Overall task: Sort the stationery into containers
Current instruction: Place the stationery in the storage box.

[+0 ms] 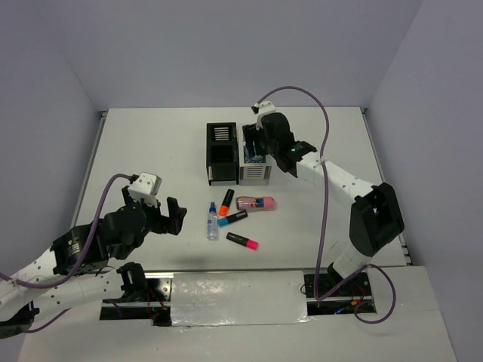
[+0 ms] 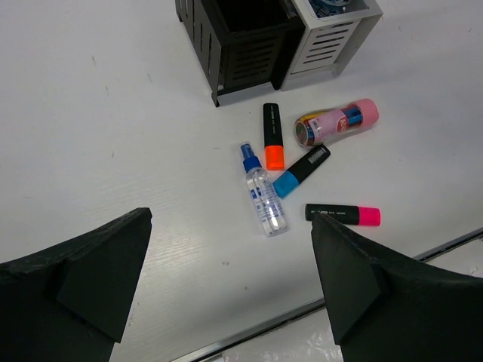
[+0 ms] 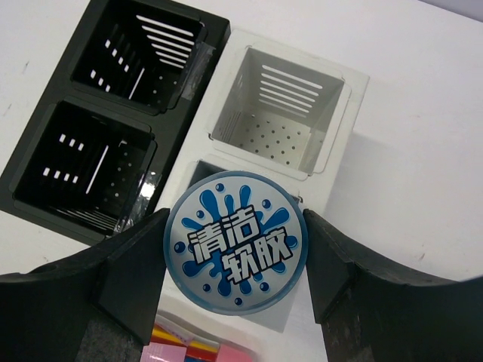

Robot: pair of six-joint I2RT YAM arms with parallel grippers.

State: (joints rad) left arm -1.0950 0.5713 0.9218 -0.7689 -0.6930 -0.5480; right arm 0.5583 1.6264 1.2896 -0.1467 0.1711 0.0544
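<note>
White-and-black arms [image 1: 341, 178], purple cables [image 1: 289, 90]

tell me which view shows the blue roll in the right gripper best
Right wrist view: the blue roll is face-on, label readable, held by the right gripper over the white organiser. Top external mostly hides it under the gripper. Left wrist shows only a blue sliver at the frame's top edge.

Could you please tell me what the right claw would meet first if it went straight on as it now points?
The right claw, gripping a round blue roll, points down at the white organiser. Going straight on, the roll would probably enter the compartment directly beneath it; what lies inside is hidden.
</note>
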